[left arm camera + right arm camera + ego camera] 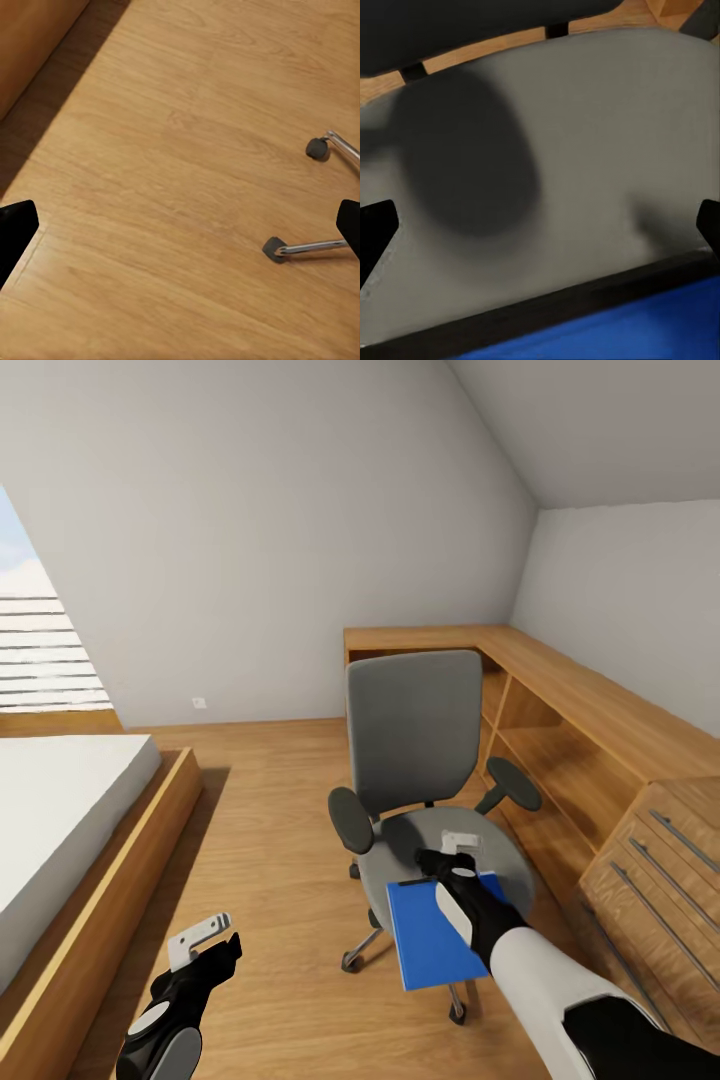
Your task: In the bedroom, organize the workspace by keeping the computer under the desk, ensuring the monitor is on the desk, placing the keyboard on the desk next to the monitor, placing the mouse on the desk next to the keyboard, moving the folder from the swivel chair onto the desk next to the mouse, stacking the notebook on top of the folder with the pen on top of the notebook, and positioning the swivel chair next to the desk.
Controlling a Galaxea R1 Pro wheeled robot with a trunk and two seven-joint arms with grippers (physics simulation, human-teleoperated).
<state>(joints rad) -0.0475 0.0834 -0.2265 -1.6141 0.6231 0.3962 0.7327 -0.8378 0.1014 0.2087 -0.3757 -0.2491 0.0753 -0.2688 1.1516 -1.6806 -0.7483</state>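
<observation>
Folder (430, 935) on the chair (425, 780) seat's front edge; bed (70, 830) left of chair, shelving (590, 740) right and behind.

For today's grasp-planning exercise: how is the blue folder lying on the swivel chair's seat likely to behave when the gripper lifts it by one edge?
The folder looks thin and flat, so probably light but may sag. It overhangs the swivel chair seat's front, so that edge seems graspable. The right gripper hovers open over it; the wheeled chair might roll if pushed.

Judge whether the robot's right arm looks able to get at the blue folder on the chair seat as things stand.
Probably yes: the right gripper hovers open over the folder on the chair, and nothing lies on the folder.
</observation>
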